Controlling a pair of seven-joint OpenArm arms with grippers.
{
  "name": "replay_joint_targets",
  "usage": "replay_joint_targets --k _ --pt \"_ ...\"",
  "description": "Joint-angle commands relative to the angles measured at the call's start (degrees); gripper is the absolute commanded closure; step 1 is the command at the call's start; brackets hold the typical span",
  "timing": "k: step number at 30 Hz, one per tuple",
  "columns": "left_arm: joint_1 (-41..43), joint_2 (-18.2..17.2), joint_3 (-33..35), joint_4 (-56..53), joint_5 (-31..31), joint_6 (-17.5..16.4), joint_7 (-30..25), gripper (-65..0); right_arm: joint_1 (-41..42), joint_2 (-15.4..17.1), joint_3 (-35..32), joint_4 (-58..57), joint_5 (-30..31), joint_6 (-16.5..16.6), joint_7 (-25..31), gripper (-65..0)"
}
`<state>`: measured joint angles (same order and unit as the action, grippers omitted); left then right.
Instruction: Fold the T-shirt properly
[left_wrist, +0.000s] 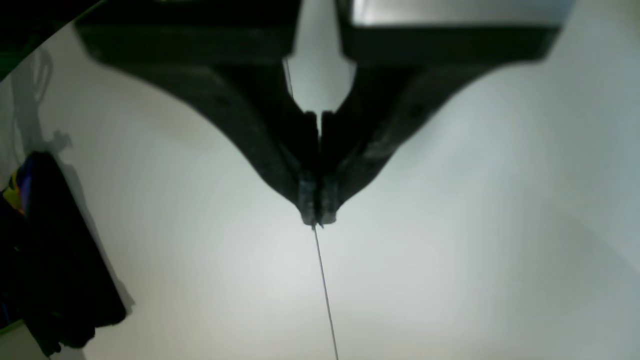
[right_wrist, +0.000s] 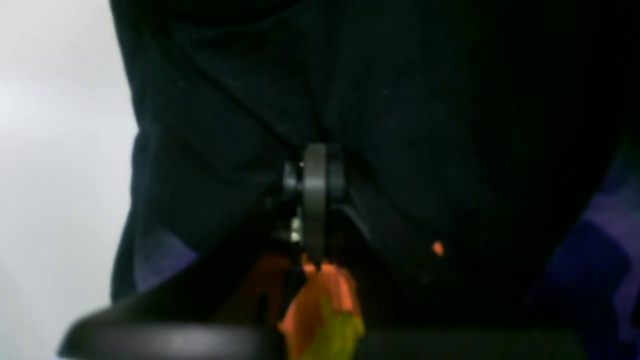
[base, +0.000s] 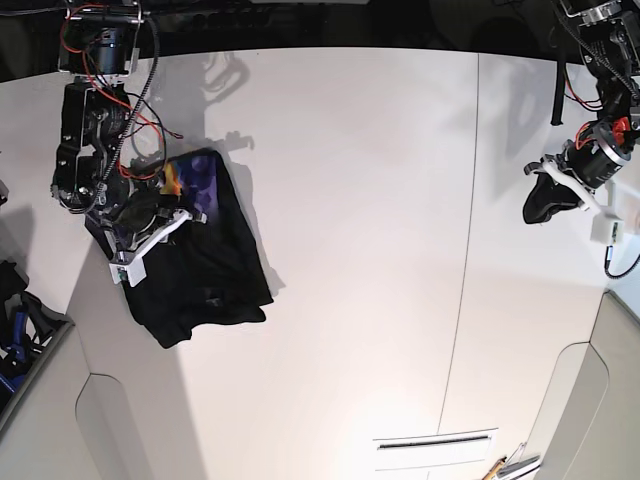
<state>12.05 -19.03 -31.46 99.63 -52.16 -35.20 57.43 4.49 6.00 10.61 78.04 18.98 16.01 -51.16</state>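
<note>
The black T-shirt (base: 205, 275) lies bunched up at the left of the white table (base: 350, 200), with a patch of purple-blue and orange print showing at its upper edge. My right gripper (base: 165, 208) is over that upper edge, shut on the T-shirt. In the right wrist view black cloth (right_wrist: 400, 125) surrounds the closed fingers (right_wrist: 315, 170), and an orange-yellow fold (right_wrist: 325, 305) is pinched at their base. My left gripper (base: 545, 205) hovers far off at the table's right side. It is shut and empty (left_wrist: 317, 220). The T-shirt (left_wrist: 55, 250) shows at the left edge of that view.
A thin seam (base: 468, 250) runs down the table right of centre and shows under the left gripper (left_wrist: 325, 290). A slotted vent (base: 435, 440) sits near the front edge. Dark clutter (base: 20, 320) lies off the table's left side.
</note>
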Motion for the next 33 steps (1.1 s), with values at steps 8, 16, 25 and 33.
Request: replay_joint_targets --k 8,16,25,33 --pt "-0.5 -0.8 -0.4 0.9 -1.2 -0.5 -1.0 0.0 -0.2 -1.6 11.5 -0.6 -2.6 -2.8 -1.7 0.0" --pt "-0.4 -0.8 -0.4 0.9 -1.2 -0.4 -1.0 0.0 -1.2 -1.5 23.5 -0.5 0.8 -1.5 -5.0 0.0" --pt "-0.4 -0.8 -0.4 0.9 -1.2 -0.4 -1.0 0.0 -6.8 -1.2 25.0 -0.2 3.6 2.2 -7.2 0.0" --pt "-0.4 -0.8 -0.4 0.9 -1.2 -0.4 -1.0 0.0 -8.7 2.3 25.0 1.4 5.7 2.3 -7.3 0.0"
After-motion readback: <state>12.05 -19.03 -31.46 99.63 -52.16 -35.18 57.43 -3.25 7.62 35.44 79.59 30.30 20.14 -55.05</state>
